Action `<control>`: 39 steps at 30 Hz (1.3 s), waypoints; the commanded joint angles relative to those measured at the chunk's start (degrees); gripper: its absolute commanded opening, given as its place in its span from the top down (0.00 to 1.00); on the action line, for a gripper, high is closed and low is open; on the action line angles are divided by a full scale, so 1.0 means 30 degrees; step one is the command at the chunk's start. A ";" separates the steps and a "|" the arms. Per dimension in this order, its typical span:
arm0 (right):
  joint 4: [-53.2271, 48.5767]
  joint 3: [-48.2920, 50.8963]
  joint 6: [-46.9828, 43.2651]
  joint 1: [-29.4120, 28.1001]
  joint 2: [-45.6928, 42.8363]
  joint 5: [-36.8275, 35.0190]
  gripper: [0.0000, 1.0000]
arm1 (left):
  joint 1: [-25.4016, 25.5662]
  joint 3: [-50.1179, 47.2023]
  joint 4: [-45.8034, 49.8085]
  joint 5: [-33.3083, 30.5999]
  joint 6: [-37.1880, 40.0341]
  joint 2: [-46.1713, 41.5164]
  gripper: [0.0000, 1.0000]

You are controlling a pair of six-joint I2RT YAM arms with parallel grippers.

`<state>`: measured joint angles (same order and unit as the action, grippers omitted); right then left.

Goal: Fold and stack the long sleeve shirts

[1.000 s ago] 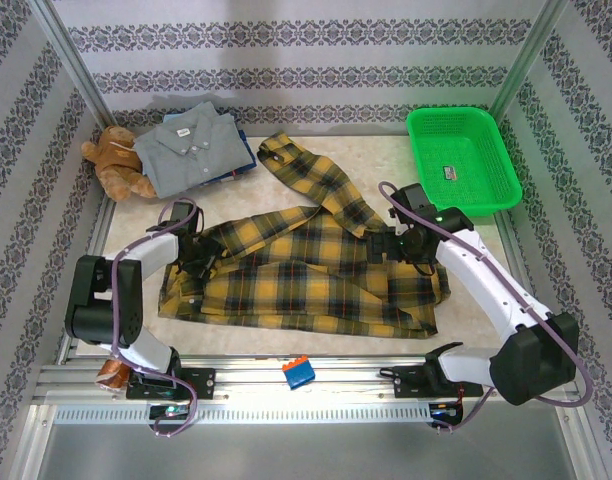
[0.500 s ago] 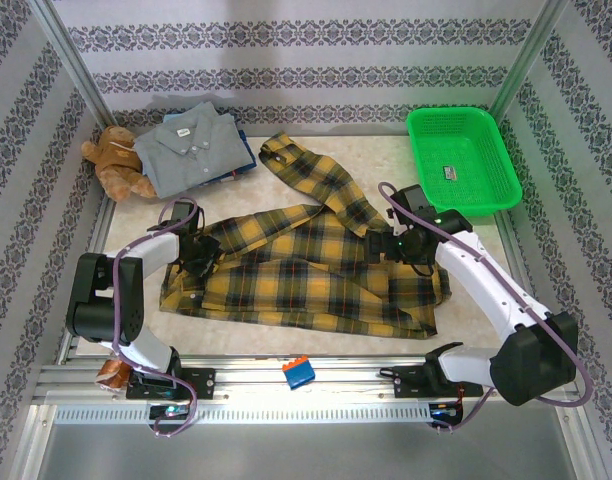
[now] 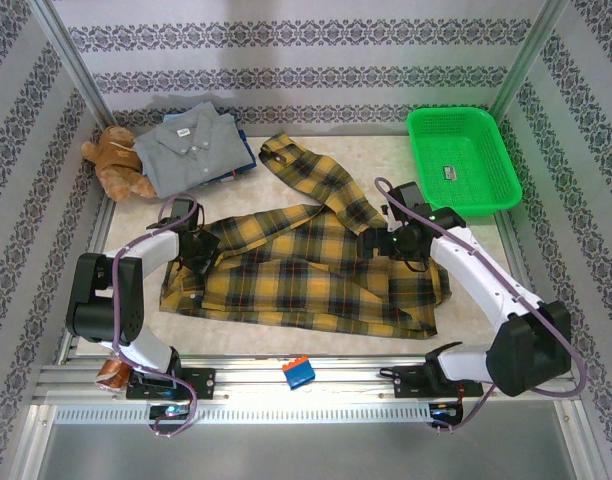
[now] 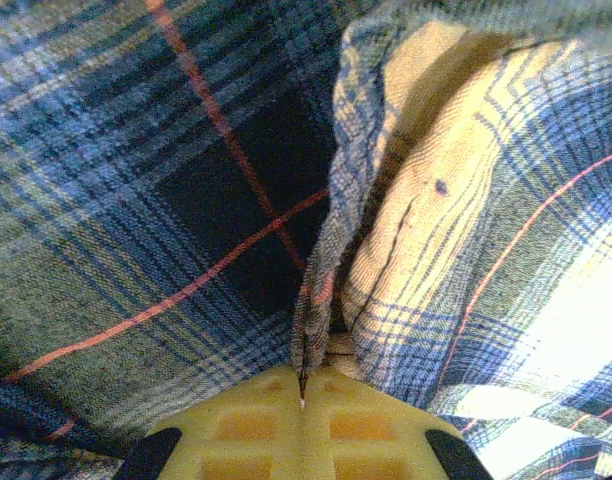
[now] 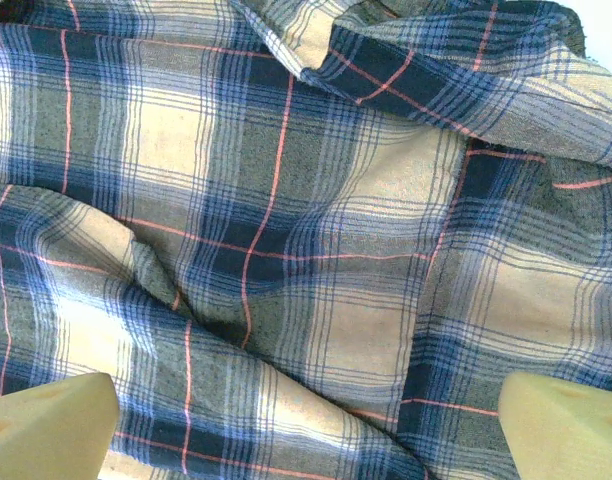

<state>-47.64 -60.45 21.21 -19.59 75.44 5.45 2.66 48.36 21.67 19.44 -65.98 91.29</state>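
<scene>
Top view: plaid shirt (image 3: 316, 280) lies spread across the middle of the table (image 3: 386, 165), rumpled, one sleeve running to the far side toward the centre. Grey shirt (image 3: 191, 145) sits folded at far left, on top of the blue shirt (image 3: 244, 162), of which just an edge shows on its right side. Teddy bear (image 3: 116, 165) lies touching the grey shirt's left side. Green basket (image 3: 464, 113) stands at far right, apart from the plaid shirt. A small blue and orange object (image 3: 298, 372) rests on the near rail. Left gripper (image 3: 200, 260) is down on the plaid shirt's far-left part; right gripper (image 3: 371, 244) is low over the shirt's right part, near the base of the sleeve. Left wrist view: the yellow fingers (image 4: 246, 430) are pressed together, pinching a raised ridge of plaid cloth that runs up from between the tips. Right wrist view: the two yellow fingertips (image 5: 46, 435) stand wide apart at the lower corners, with wrinkled plaid cloth lying under and between them, nothing held; contact with the cloth cannot be told.
</scene>
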 commanded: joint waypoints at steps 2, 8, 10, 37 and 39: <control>0.0404 -0.0069 0.0181 0.0232 0.0441 -0.0103 0.02 | 0.0181 0.0691 0.0935 -0.0099 0.0757 -0.0449 0.98; 0.0227 -0.2313 -0.0541 0.0678 0.2509 -0.1601 0.02 | 0.0197 0.1584 0.1555 -0.0352 0.1790 -0.1348 1.00; 0.0650 -0.3277 -0.1130 0.1079 0.3441 -0.1919 0.02 | 0.0199 0.2176 0.2084 -0.0575 0.2528 -0.1585 1.00; 0.1279 -1.1150 -0.6226 -0.1274 1.4136 -0.2172 0.32 | -0.0650 0.8234 0.3850 -0.0795 0.7607 -0.0737 1.00; 0.1626 -1.1371 -0.5865 -0.1389 1.4577 -0.2749 0.35 | -0.0761 0.8236 0.3836 -0.0785 0.7673 -0.0751 1.00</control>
<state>-43.62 -93.95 2.04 -24.05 117.34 2.33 1.15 71.66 31.38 17.12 -44.91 88.73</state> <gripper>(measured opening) 0.656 0.061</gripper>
